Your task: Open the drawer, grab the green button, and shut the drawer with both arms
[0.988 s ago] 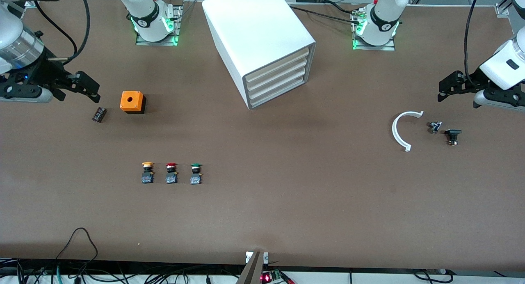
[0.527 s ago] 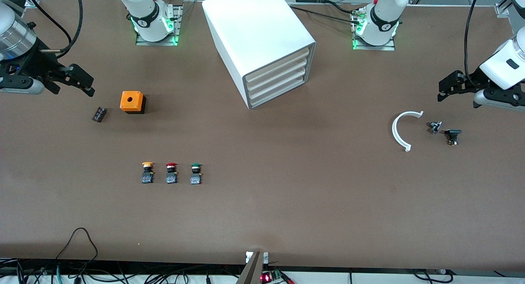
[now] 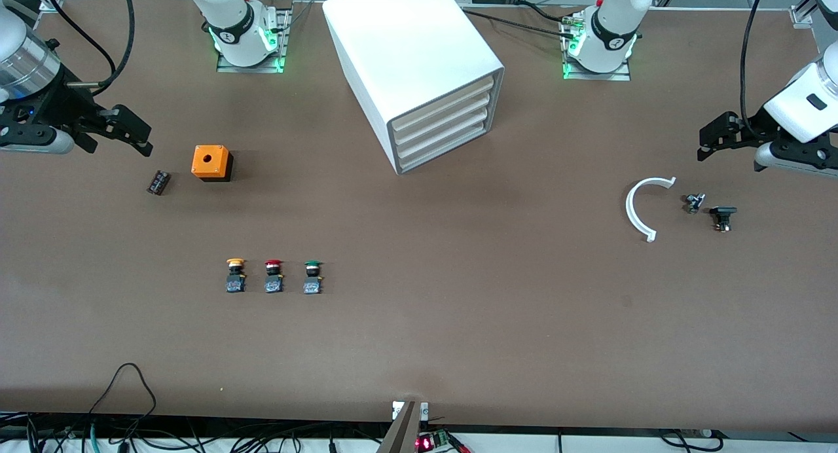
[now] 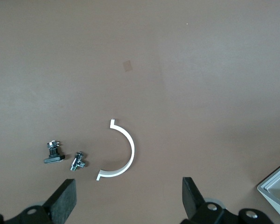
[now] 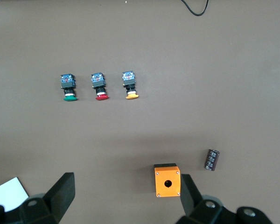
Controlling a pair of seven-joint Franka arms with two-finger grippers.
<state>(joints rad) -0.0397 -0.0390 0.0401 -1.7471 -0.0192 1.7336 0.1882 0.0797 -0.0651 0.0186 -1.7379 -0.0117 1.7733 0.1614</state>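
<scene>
right gripper [image 3: 134,135]: we see the fingers spread wide and empty, touching nothing; it hangs over the table at the right arm's end, above the bare surface near the small dark cylinder [image 3: 158,182] and the orange box [image 3: 211,162].
left gripper [image 3: 713,137]: fingers wide apart too, empty; it hangs over the table at the left arm's end, above the area of the white arc [image 3: 640,208].
arms: we see both off at the table's ends, neither touching a thing.
drawer [image 3: 440,114]: shut; four alike, stacked flush in the front of the white cabinet [image 3: 406,54], plain fronts with no handle. We cannot tell which one is meant.
cabinet: boxy, smooth white shell, standing between the two arm bases, its front angled toward the left arm's end.
button [image 3: 313,277]: out on the table, nearer to the front camera than the cabinet, lying on its side; green mushroom cap, black blocky body.
row: the green one sits just beside the red-capped button [image 3: 273,276], then the yellow-capped button [image 3: 236,275], evenly spaced, green closest to the table's middle.
orange box: cube with a round hole on top and a black base.
white arc: thin plastic half ring with short tabs at both ends, flat on the table; two small black-and-metal parts [image 3: 709,210] lie just beside it.
table [image 3: 458,322]: matte brown surface.
</scene>
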